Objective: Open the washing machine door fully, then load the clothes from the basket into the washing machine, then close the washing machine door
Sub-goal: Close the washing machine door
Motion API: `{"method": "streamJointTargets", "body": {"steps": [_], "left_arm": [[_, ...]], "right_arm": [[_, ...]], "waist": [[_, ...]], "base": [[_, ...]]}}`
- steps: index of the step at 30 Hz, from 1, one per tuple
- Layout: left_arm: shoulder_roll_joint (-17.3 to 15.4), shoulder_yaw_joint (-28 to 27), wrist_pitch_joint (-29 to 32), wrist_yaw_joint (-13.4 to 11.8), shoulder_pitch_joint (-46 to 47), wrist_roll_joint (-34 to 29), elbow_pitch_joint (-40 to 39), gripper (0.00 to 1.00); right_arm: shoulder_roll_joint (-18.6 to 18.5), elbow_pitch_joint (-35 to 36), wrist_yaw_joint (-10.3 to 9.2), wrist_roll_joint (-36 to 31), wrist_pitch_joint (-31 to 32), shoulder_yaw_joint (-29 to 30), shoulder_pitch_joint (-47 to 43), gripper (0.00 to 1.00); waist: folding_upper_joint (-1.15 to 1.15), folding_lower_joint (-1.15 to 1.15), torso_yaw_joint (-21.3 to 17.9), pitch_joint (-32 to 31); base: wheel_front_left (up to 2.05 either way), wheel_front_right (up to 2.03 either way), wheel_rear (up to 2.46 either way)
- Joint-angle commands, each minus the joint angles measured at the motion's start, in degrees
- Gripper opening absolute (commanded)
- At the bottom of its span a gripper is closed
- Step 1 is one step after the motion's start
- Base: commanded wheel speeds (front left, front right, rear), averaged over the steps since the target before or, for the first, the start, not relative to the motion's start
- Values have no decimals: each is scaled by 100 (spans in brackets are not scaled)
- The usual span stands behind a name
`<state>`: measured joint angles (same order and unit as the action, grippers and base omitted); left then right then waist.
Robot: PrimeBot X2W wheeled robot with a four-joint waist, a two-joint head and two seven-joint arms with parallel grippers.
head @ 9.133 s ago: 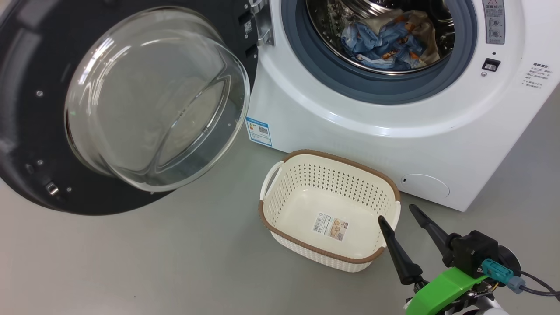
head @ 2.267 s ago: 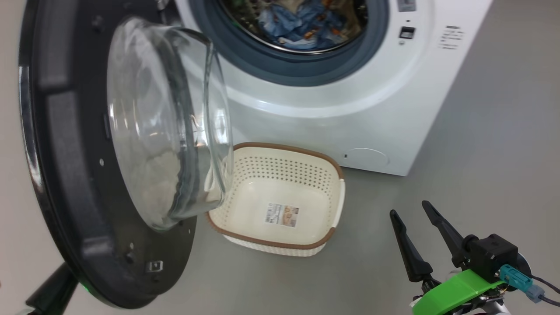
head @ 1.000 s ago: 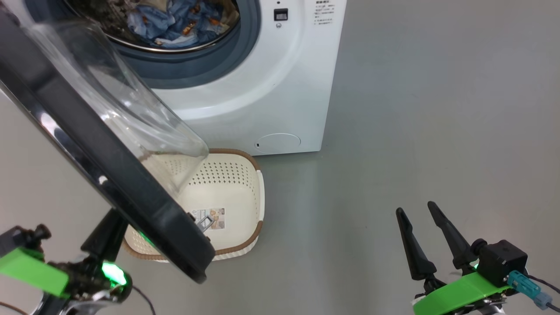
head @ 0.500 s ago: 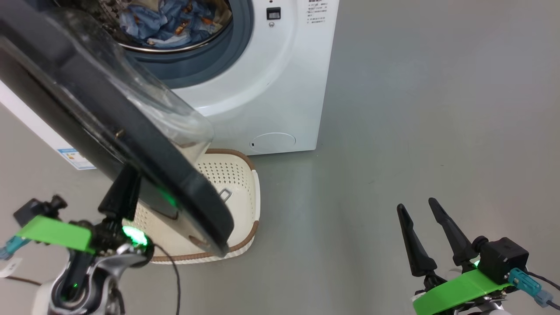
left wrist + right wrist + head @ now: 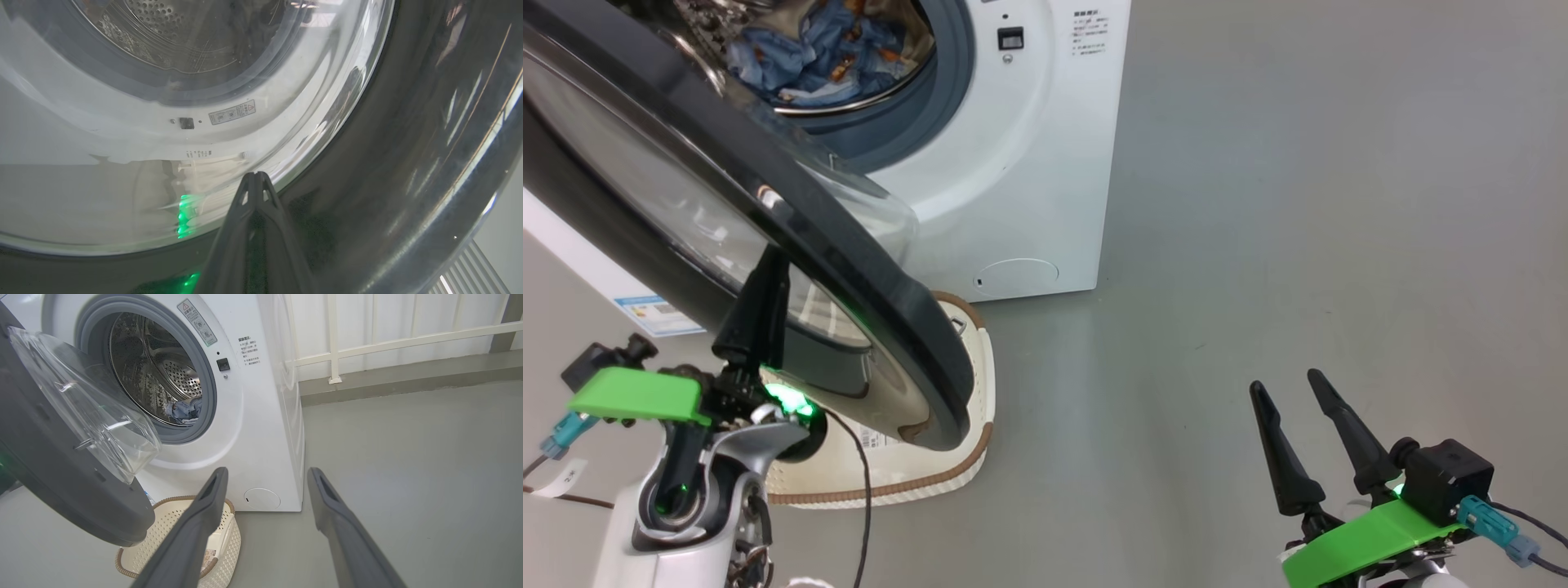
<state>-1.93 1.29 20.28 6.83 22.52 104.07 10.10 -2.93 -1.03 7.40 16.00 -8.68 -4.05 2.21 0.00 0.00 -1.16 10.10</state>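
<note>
Left hand (image 5: 255, 176) clenched against washing machine door (image 5: 874, 278), right hand (image 5: 1284, 380) released, clothes (image 5: 809, 57) inside washing machine (image 5: 1029, 163)

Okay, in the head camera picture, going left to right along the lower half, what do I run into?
The left gripper → the basket → the right gripper. The washing machine door and the washing machine spread across the left half, so they have no clear place.

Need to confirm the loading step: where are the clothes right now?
In the head view's upper left, the clothes lie inside the washing machine, behind the half-open washing machine door.
</note>
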Motion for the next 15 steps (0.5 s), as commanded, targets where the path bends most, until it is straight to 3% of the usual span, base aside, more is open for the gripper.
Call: {"method": "streamJointTargets", "body": {"steps": [1, 15], "left_arm": [[-96, -166, -86, 65, 281, 38, -87, 0], [-95, -385, -158, 66, -158, -109, -373, 0]], "right_arm": [[5, 110, 9, 52, -31, -185, 144, 100], [5, 57, 9, 67, -24, -137, 58, 100]], "waist": [[0, 0, -33, -31], [0, 0, -58, -146]], "base": [[0, 0, 0], [0, 0, 0]]}}
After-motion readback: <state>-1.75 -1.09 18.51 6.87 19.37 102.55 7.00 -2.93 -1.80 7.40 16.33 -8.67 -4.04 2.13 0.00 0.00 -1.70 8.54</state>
